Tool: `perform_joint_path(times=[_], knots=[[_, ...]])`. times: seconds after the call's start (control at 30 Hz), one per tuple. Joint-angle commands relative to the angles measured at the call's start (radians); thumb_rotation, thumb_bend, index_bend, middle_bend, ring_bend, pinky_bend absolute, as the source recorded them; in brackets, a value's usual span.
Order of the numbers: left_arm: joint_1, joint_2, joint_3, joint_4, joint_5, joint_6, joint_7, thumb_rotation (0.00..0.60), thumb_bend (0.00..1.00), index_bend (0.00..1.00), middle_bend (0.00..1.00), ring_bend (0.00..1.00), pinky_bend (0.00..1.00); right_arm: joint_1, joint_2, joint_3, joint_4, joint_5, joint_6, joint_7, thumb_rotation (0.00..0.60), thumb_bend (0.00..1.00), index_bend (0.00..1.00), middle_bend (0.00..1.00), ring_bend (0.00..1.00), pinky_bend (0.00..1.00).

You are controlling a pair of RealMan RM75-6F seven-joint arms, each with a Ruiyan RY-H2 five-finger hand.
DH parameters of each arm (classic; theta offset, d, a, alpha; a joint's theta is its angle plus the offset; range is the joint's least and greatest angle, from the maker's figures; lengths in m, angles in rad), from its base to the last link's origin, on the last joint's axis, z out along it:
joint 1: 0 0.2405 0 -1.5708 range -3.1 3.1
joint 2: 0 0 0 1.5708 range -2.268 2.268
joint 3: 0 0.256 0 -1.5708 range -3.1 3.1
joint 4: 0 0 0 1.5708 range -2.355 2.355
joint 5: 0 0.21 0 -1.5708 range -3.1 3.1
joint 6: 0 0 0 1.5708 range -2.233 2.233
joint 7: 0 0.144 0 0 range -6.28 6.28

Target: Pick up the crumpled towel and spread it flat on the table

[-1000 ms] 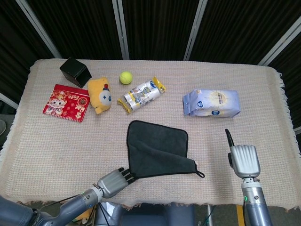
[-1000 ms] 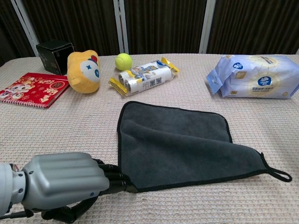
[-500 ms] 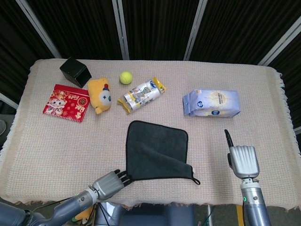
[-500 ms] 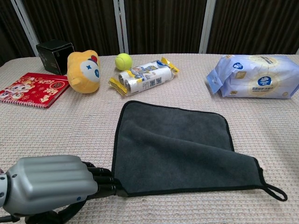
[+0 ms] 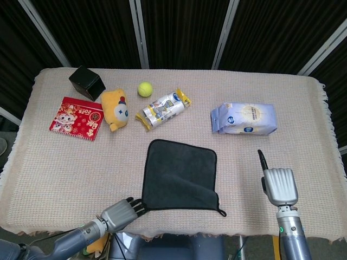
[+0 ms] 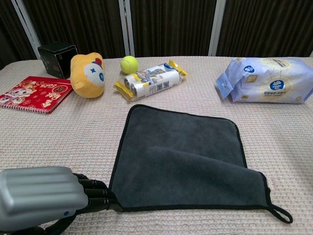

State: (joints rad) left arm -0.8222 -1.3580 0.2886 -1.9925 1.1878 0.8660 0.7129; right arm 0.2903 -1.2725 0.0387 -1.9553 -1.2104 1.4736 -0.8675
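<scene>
Beige woven cloth covers the worktop [image 5: 59,162] from edge to edge. Near the far left corner sits a small black cube box [image 5: 87,82], and just in front of it lies a red printed booklet [image 5: 76,117]. Beside the booklet rests a yellow plush toy [image 5: 115,109] with a white face, and behind it, toward the far edge, a yellow-green tennis ball [image 5: 144,89]. A clear pack of rolls with yellow ends [image 5: 162,109] lies tilted next to the ball.

At the near edge, left of centre, the left hand [image 5: 119,213] grips the near left corner of the dark grey towel with black trim [image 5: 180,174]; its dark fingers [image 6: 93,193] close on the hem in the chest view. The towel lies in the middle of the worktop, nearly flat, with its near right part folded over on itself, so a diagonal crease runs toward that corner. A small black hanging loop [image 6: 280,214] trails from the near right corner.

Right of centre, toward the far edge, lies a pale blue soft pack of wipes [image 5: 243,118]. Near the near right corner the right hand [image 5: 277,184] hovers, holding nothing, one dark finger pointing straight toward the far edge; how the others lie cannot be made out.
</scene>
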Motion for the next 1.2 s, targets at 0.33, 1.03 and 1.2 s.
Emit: perform_joint_path(times=[0.33,1.03,1.2], knots=[[0.019,0.044,0.021,0.007,0.066,-0.025,-0.046,0.600,0.96,0.07,0.07,0.06,0.18,-0.003,-0.008,0.002,-0.002,-0.002,-0.002,-0.013,0.600,0.51,0.00,0.93,0.91,0.79],[0.053,0.111,0.036,0.028,0.163,-0.054,-0.130,0.600,0.96,0.07,0.07,0.06,0.18,-0.005,-0.027,0.002,-0.010,-0.006,-0.002,-0.050,0.600,0.51,0.00,0.93,0.91,0.79],[0.061,0.118,0.035,0.034,0.182,-0.061,-0.145,0.600,0.96,0.07,0.07,0.06,0.18,-0.006,-0.031,0.003,-0.009,-0.007,-0.003,-0.054,0.600,0.51,0.00,0.93,0.91,0.79]])
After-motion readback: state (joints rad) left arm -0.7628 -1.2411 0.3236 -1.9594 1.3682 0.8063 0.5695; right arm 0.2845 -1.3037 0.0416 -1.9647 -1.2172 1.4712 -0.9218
